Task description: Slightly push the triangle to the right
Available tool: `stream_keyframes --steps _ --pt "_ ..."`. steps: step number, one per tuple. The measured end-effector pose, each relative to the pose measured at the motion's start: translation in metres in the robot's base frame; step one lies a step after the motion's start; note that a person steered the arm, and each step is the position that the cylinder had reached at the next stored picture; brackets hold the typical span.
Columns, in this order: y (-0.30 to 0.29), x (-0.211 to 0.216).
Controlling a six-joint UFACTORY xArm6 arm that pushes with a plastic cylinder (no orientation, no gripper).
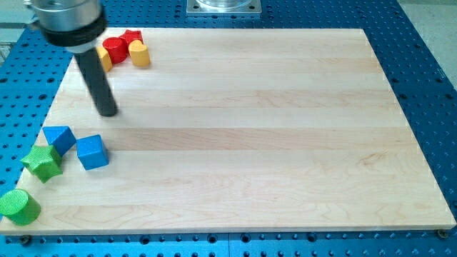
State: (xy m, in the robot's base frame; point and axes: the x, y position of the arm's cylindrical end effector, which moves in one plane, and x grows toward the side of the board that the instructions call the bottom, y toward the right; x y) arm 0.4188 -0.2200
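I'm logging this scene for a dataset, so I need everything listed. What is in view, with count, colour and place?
blue triangle block: one, blue, near the view's left edge, touching the green star.
blue cube: one, blue, just to the view's right of the triangle, a small gap between them.
green star block: one, green, at the left edge, below the triangle.
green cylinder: one, green, bottom-left corner.
red blocks: two, red, top-left corner, shapes unclear.
yellow block: one, yellow, right of the red ones.
second yellow block: one, yellow, partly hidden behind the rod.
wooden board: one, pale wood, fills the view.
blue perforated table: one, blue, around the board.
my tip: one, dark rod, above the triangle, touching no block.
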Motion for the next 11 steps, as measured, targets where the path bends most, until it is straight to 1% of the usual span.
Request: stream_keyframes --steps 1,2,3,4,5,6,7,8,9,10,11 --pt "-0.029 0.016" --pt "-0.03 0.051" --pt "-0.026 0.061" --pt "-0.018 0.041" --pt "-0.028 0.028" --pt "-0.047 0.007" --pt "-0.083 0.019" --pt "-0.085 0.02" --pt "-0.083 0.061" --pt "-0.079 0.086" --pt "-0.069 0.086"
